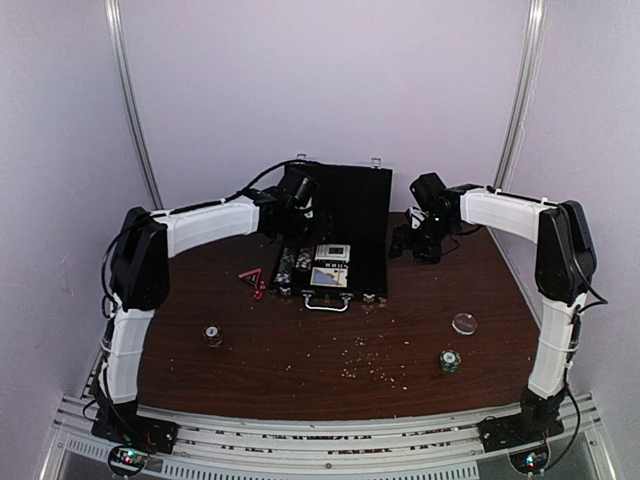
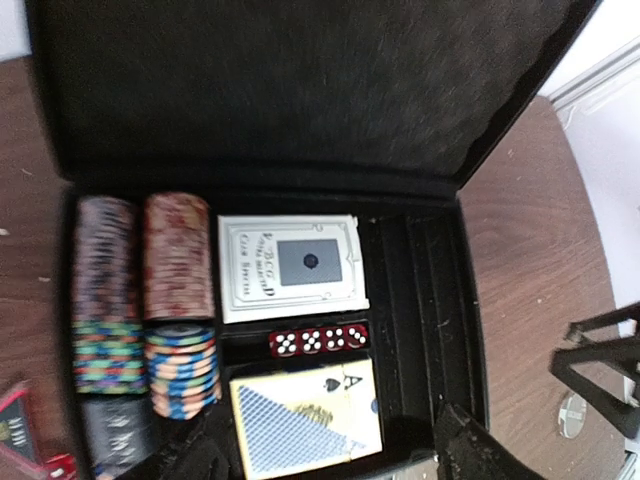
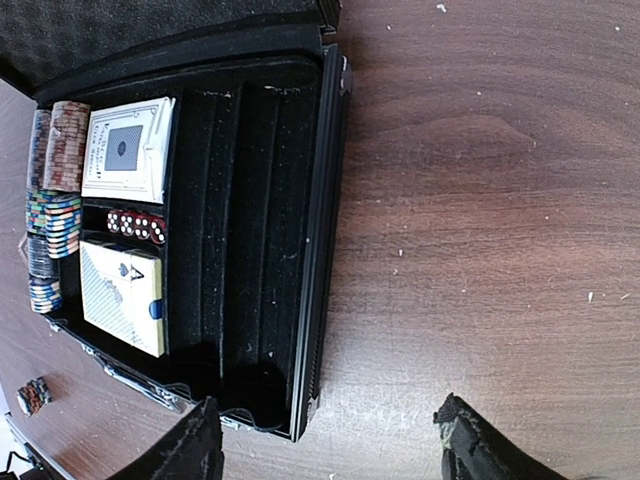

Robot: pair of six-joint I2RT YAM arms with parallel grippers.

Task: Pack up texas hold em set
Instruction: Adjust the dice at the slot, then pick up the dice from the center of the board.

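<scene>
Two short chip stacks — left chip stack (image 1: 213,335), right chip stack (image 1: 449,360) — loose on worktop (image 1: 285,352) before open case (image 1: 350,200); likely hard, slick, toppling easily, best pinched across rims; left gripper (image 2: 335,442), right gripper (image 3: 330,440) spread wide, empty.

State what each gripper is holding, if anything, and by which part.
Nothing is held. The left gripper stands open over the case; the right gripper stands open over the case's side wall and the table.
</scene>
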